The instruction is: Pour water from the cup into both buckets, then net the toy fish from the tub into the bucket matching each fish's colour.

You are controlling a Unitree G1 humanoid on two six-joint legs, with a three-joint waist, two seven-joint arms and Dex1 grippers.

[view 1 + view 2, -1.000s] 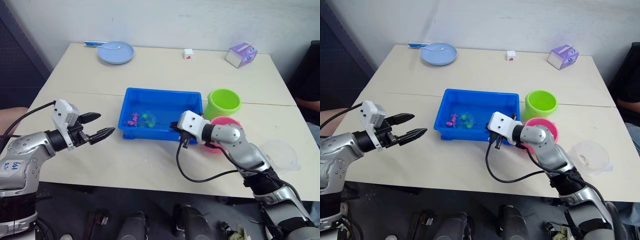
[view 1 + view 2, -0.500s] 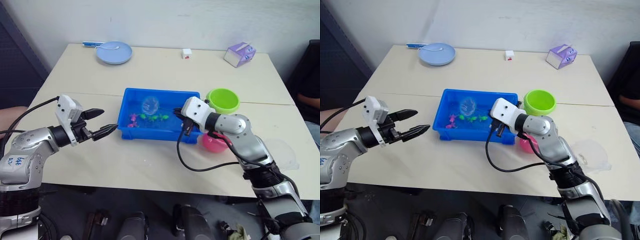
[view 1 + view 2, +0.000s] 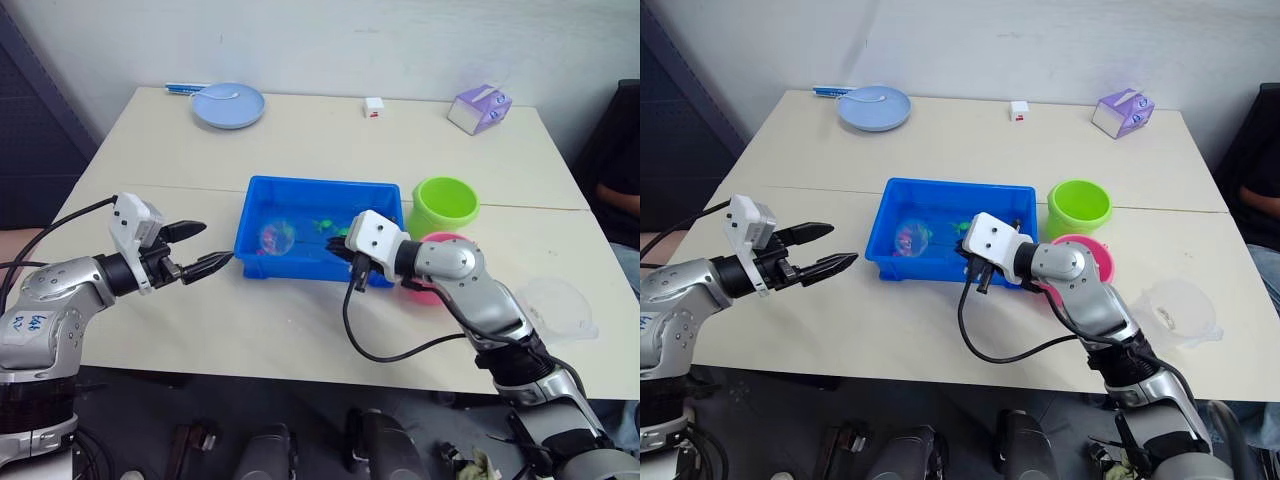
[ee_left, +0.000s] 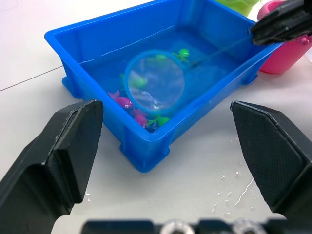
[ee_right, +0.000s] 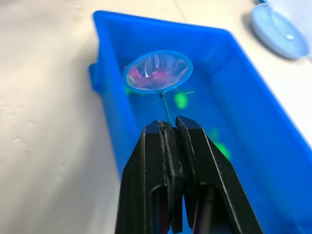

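Right wrist view shows your right tool (image 5: 169,127) pinched tight on the thin dark handle of the net (image 5: 158,72), whose hoop sits low in the blue tub (image 3: 310,192) over a pink fish (image 4: 120,101) at the tub's left end; green fish (image 4: 183,52) lie scattered nearer the middle. Your left tool (image 3: 203,255) hangs with its fingers spread wide, holding nothing, above the tabletop (image 3: 300,130) just beside the tub's left wall. The pink bucket (image 3: 1098,258) sits partly behind your right forearm, touching or nearly touching the green bucket (image 3: 446,205), and the clear cup (image 3: 1180,310) stands well apart near your right elbow. Watch these risks: a green fish could ride up with the pink one if the hoop sweeps wide; a fast lift could spill the catch, since the mesh looks shallow; the thin handle could twist in the grip and tip the hoop; and your forearm, swinging towards the pink bucket, could knock it and slop water.
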